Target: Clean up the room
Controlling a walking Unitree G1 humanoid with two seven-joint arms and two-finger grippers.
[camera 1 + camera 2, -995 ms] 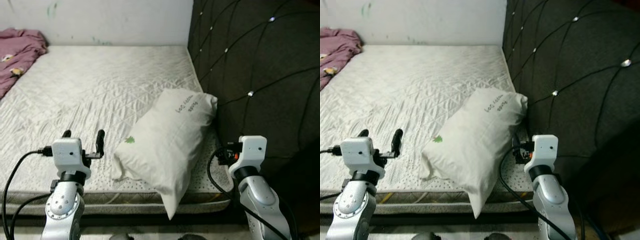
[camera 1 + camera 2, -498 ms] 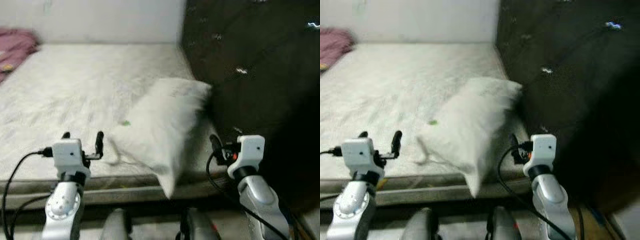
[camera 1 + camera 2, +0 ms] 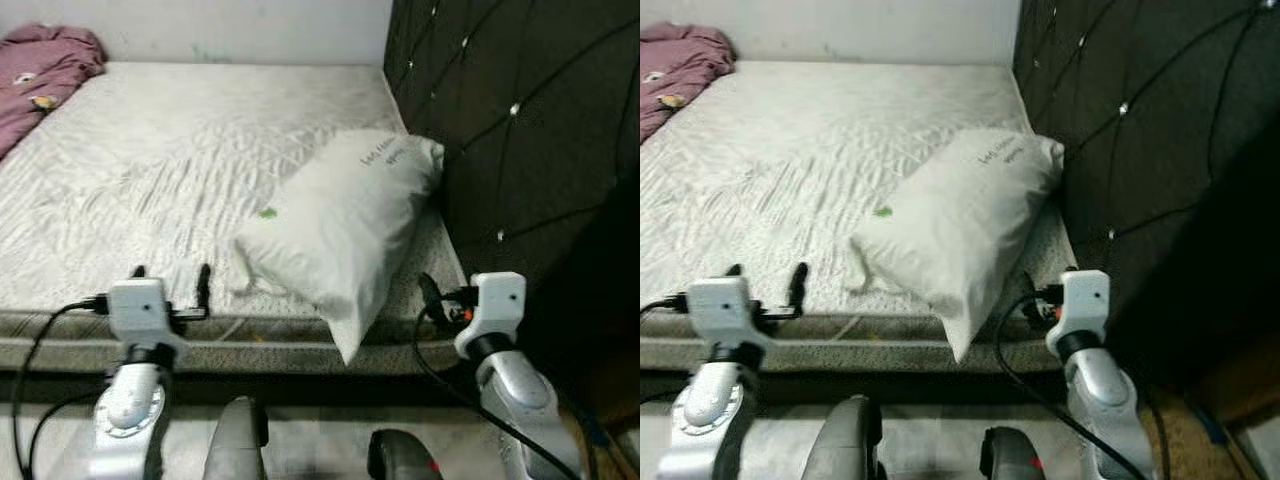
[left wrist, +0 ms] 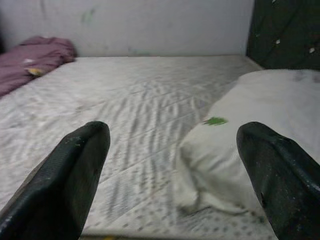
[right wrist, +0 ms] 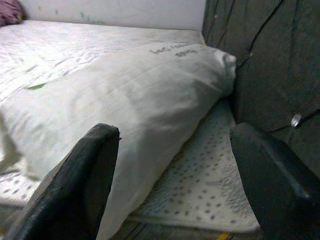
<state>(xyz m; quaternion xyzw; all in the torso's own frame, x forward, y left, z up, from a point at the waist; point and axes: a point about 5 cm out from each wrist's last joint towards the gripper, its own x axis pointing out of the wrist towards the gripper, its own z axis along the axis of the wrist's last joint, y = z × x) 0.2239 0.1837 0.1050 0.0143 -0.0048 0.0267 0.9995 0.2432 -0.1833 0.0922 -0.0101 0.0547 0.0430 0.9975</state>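
So the thing to deal with here looks like the white pillow, lying crooked on the bare mattress. Its long axis runs diagonally: one end is jammed against the dark tufted headboard up at about 1 o'clock, and the other corner pokes out over the near edge of the mattress at about 6 o'clock.

Both arms are held up in front of the bed, neither touching anything. The right gripper has its jaws spread wide and the pillow sits dead ahead between them in the right wrist view, so call it 12 o'clock and near. The left gripper is spread wide too, but for it the pillow is off at about 2 o'clock, with plain mattress straight ahead.

My read: the right arm is the closer one and better lined up, probably for the overhanging corner or the fat middle. The left would need to swing across to help.

There's also a crumpled pink blanket at the far 10 o'clock corner, well apart from everything.
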